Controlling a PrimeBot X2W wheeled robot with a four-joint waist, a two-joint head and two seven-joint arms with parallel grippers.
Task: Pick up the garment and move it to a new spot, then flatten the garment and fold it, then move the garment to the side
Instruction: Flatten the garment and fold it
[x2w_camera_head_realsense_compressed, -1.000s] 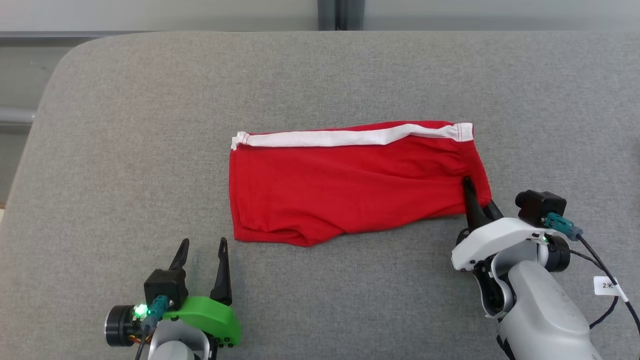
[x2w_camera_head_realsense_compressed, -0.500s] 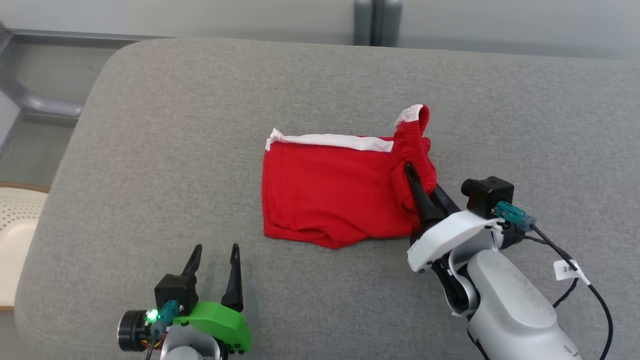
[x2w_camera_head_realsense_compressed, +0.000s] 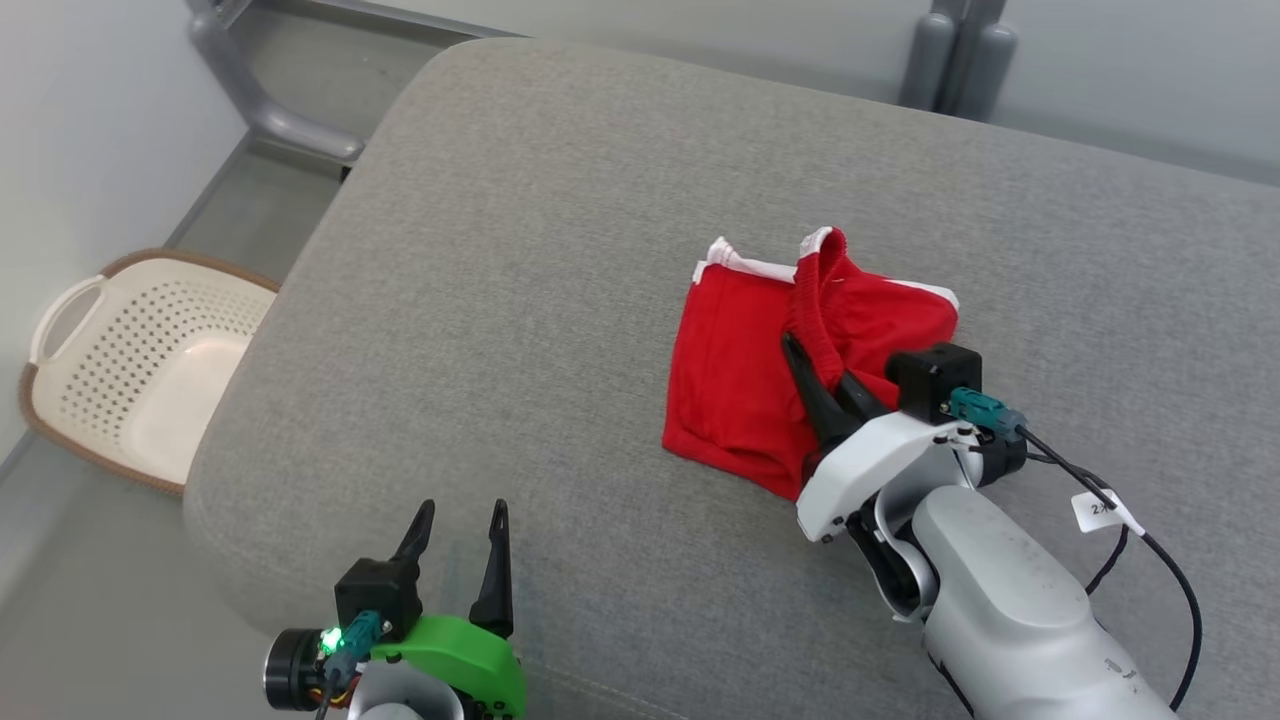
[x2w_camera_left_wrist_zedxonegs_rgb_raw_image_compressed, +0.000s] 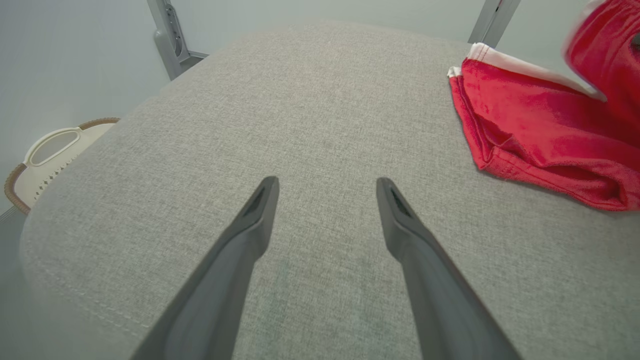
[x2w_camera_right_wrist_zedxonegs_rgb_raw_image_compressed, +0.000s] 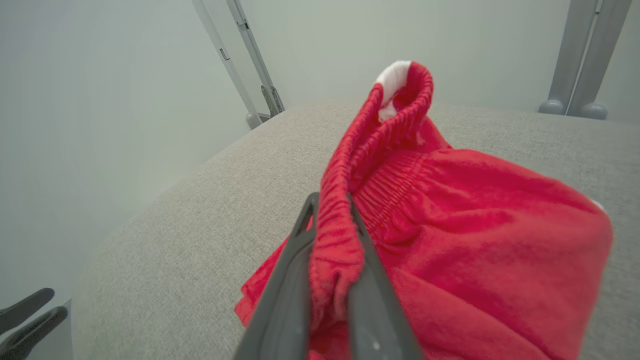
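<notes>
The garment (x2w_camera_head_realsense_compressed: 735, 385) is a pair of red shorts with a white side stripe, lying on the grey padded surface (x2w_camera_head_realsense_compressed: 500, 250) right of centre. My right gripper (x2w_camera_head_realsense_compressed: 800, 355) is shut on the gathered elastic edge, holding that end lifted and doubled over the rest of the cloth. In the right wrist view the red hem (x2w_camera_right_wrist_zedxonegs_rgb_raw_image_compressed: 380, 145) is pinched between the right gripper's (x2w_camera_right_wrist_zedxonegs_rgb_raw_image_compressed: 330, 202) two dark fingers and rises in a loop above them. My left gripper (x2w_camera_head_realsense_compressed: 460, 520) hovers open near the front edge, well left of the shorts (x2w_camera_left_wrist_zedxonegs_rgb_raw_image_compressed: 530, 130), with nothing between the left gripper's (x2w_camera_left_wrist_zedxonegs_rgb_raw_image_compressed: 325, 185) fingers.
A cream perforated basket (x2w_camera_head_realsense_compressed: 65, 300) with a brown rim stands on the floor at the left, beyond the surface's rounded corner. Grey metal legs (x2w_camera_head_realsense_compressed: 265, 110) and posts (x2w_camera_head_realsense_compressed: 950, 60) stand behind. A cable (x2w_camera_head_realsense_compressed: 1150, 540) trails from my right wrist.
The camera has swung, shifting the whole picture. My right gripper has lifted the garment's right end and carried it left over the rest, halving its spread. The left gripper stays open.
</notes>
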